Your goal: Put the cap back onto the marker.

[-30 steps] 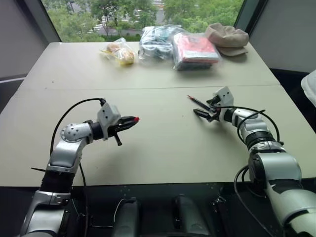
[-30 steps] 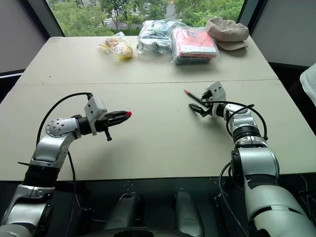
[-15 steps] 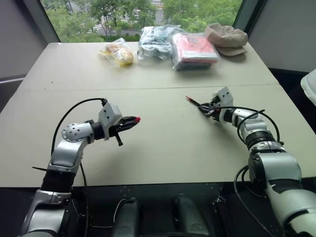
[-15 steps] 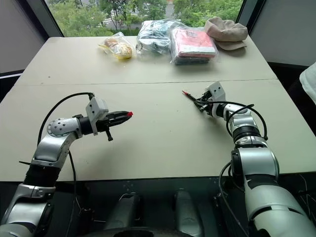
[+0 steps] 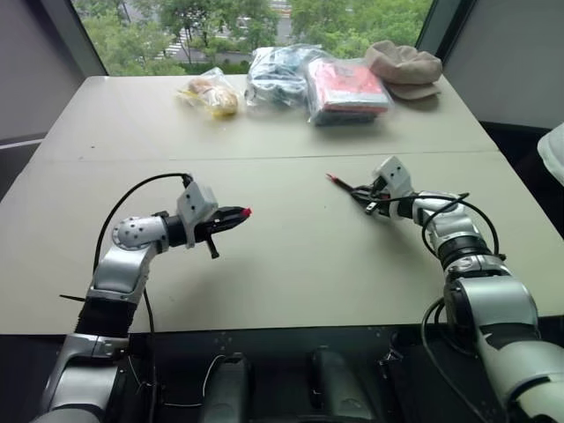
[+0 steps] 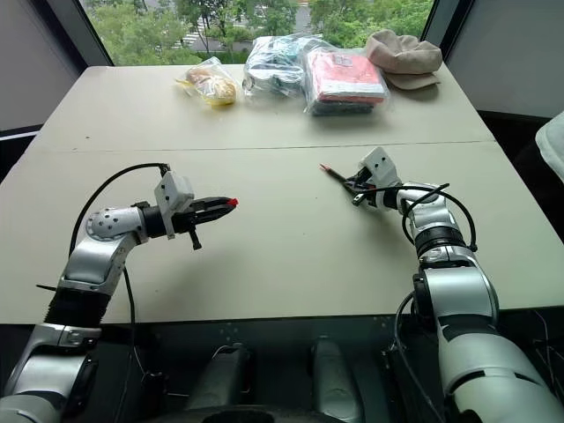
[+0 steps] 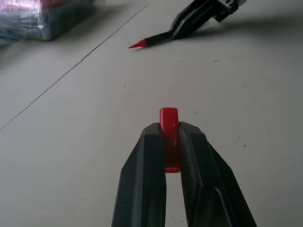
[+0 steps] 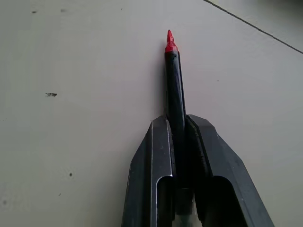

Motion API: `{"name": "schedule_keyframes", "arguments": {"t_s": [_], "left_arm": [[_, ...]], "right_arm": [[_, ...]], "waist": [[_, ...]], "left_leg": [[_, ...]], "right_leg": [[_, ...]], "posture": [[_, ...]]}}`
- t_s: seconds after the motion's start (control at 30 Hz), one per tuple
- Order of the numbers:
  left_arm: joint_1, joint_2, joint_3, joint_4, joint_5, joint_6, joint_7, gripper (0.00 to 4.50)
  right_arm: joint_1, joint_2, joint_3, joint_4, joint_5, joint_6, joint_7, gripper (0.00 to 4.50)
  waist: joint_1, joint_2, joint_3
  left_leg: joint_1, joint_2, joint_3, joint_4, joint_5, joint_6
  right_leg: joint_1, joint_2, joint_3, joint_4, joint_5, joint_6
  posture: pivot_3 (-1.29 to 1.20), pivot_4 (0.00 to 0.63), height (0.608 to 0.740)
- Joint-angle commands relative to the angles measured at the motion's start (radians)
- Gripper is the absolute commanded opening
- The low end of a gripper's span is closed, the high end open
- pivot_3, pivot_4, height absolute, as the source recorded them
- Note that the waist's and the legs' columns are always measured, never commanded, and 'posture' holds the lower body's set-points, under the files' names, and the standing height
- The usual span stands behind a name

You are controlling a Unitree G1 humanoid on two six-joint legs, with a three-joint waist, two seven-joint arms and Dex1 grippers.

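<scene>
My left gripper (image 5: 236, 214) is shut on the small red cap (image 7: 169, 137), held above the table at the left; the cap's end sticks out past the black fingertips (image 7: 152, 142). At the right, my right gripper (image 5: 359, 194) is shut on the thin black marker (image 8: 175, 90), whose red tip (image 5: 330, 177) points away from the gripper toward the table's middle. The marker is close to the beige table (image 5: 291, 256). In the left wrist view the marker (image 7: 151, 40) and right gripper lie ahead of the cap, well apart from it.
Along the table's far edge lie a bag of yellow food (image 5: 211, 94), a clear bag of dark items (image 5: 275, 75), a wrapped red package (image 5: 348, 91) and a tan cap-like hat (image 5: 405, 69). A seam (image 5: 264, 159) crosses the table between them and the grippers.
My right gripper has closed on the marker, rolling and shifting slightly left. The left gripper with the cap has stayed where it was.
</scene>
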Motion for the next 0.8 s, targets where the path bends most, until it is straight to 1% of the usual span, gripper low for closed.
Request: {"name": "schedule_keyframes", "arguments": {"t_s": [0.03, 0.13, 0.3, 0.47, 0.6, 0.8], "left_arm": [[-0.053, 0.006, -0.01, 0.084, 0.018, -0.088, -0.041, 0.0], [-0.115, 0.003, -0.027, 0.207, 0.042, -0.175, -0.084, 0.0], [-0.176, 0.004, -0.061, 0.341, 0.087, -0.32, -0.137, 0.0], [-0.217, -0.007, -0.078, 0.423, 0.11, -0.43, -0.161, 0.0], [-0.244, -0.02, -0.081, 0.459, 0.12, -0.485, -0.157, 0.0], [-0.257, -0.032, -0.08, 0.453, 0.117, -0.511, -0.157, 0.0]], "right_arm": [[0.028, -0.042, 0.033, -0.18, -0.013, -0.057, 0.063, 0.06], [0.075, -0.063, 0.039, -0.368, 0.015, -0.017, 0.1, 0.06], [0.135, -0.091, 0.054, -0.589, 0.037, 0.088, 0.15, 0.06], [0.196, -0.105, 0.075, -0.798, 0.087, 0.246, 0.222, 0.06], [0.21, -0.107, 0.083, -0.871, 0.105, 0.318, 0.233, 0.06], [0.202, -0.101, 0.093, -0.917, 0.118, 0.369, 0.241, 0.06]], "waist": [[-0.002, 0.0, 0.0], [-0.006, 0.0, 0.0], [-0.011, 0.0, 0.0], [-0.011, 0.0, 0.0], [-0.008, 0.0, 0.0], [-0.007, 0.0, 0.0]], "left_leg": [[0.0, 0.0, 0.0, 0.0, 0.0, 0.0], [0.0, 0.0, 0.0, 0.0, 0.0, 0.0], [0.0, 0.0, 0.0, 0.0, 0.0, 0.0], [0.0, 0.0, 0.0, 0.0, 0.0, 0.0], [0.0, 0.0, 0.0, 0.0, 0.0, 0.0], [0.0, 0.0, 0.0, 0.001, 0.0, 0.0]], "right_leg": [[0.0, 0.0, 0.0, 0.0, 0.0, 0.0], [0.0, 0.0, 0.0, 0.0, 0.0, 0.0], [0.0, 0.0, 0.0, 0.0, 0.0, 0.0], [0.0, 0.0, -0.001, 0.0, 0.0, 0.0], [0.0, 0.0, -0.001, 0.0, 0.0, 0.0], [0.0, 0.0, -0.001, 0.0, 0.0, 0.0]], "posture": [[0.0, 0.15, 0.74], [0.0, 0.15, 0.74], [0.0, 0.15, 0.74], [0.0, 0.15, 0.74], [0.0, 0.15, 0.74], [0.0, 0.15, 0.74]]}}
